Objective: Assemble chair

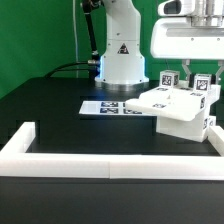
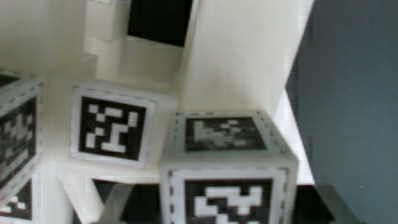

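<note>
The white chair assembly stands at the exterior view's right, a blocky body with tagged parts on top. My gripper hangs right over its top, with its fingers around the right-hand tagged piece. In the wrist view, tagged white chair blocks fill the picture at close range. One tagged block lies between my dark fingertips, and my gripper straddles it. The jaws are closed on it.
The marker board lies flat in front of the robot base. A low white barrier wall runs along the table's near edge and up the exterior view's right side. Green screen behind.
</note>
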Robot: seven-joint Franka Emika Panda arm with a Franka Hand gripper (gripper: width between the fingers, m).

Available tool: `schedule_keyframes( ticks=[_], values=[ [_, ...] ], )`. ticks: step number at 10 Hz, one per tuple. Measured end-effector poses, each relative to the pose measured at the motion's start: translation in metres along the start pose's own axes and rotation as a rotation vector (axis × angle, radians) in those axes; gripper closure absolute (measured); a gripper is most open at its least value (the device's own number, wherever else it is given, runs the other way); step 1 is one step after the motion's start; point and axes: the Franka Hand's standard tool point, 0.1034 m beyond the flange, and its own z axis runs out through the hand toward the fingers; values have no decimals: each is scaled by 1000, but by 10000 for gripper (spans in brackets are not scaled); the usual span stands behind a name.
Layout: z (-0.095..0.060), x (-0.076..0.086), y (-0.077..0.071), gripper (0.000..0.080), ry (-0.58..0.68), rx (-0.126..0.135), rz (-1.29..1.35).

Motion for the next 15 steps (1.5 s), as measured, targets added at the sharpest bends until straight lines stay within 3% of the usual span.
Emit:
schedule_keyframes(
  ticks=[3,15],
  values=[
    [0,0,0,511,-1,1,36],
    [-1,2,0,509,-12,16,844]
  ],
)
